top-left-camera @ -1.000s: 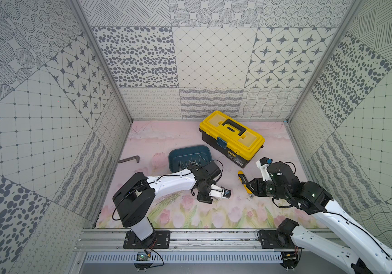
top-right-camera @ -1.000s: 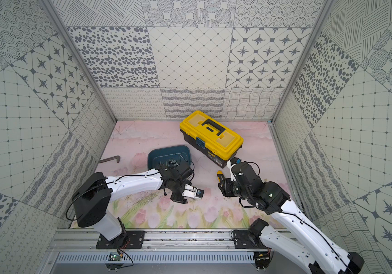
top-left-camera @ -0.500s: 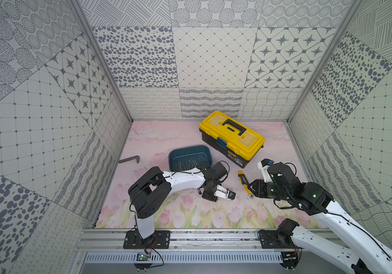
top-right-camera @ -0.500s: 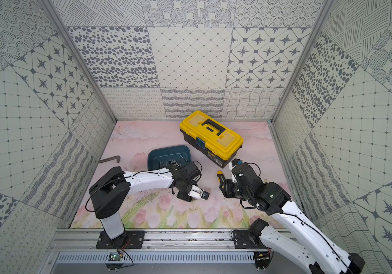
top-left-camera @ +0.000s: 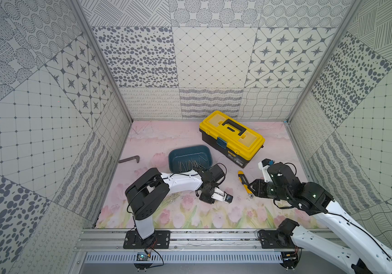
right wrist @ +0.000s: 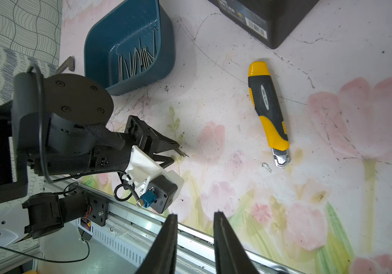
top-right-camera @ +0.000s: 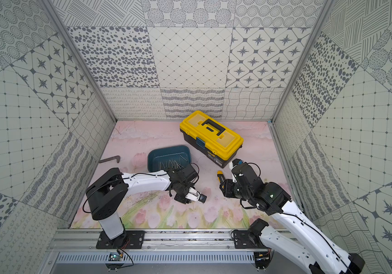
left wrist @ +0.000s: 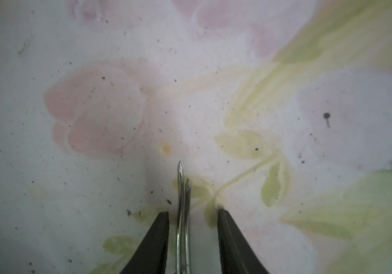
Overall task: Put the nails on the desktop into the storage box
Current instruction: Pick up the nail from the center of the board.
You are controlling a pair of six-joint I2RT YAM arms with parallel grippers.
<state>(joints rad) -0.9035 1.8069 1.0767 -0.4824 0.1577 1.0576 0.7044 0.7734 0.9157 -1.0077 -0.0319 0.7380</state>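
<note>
Counting two nails (left wrist: 182, 204) side by side on the desktop (left wrist: 95, 47), the left gripper (left wrist: 192, 211) parted around them with gaps either side; one storage box (top-left-camera: 185, 153) holds a dozen-odd more; right gripper (right wrist: 195, 214) parted, empty.

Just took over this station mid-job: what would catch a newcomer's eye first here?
The yellow-lidded toolbox toward the back of the desktop stands out most, with the teal storage box beside it holding a row of nails. In the middle, the left gripper straddles two nails, jaws apart.
</note>
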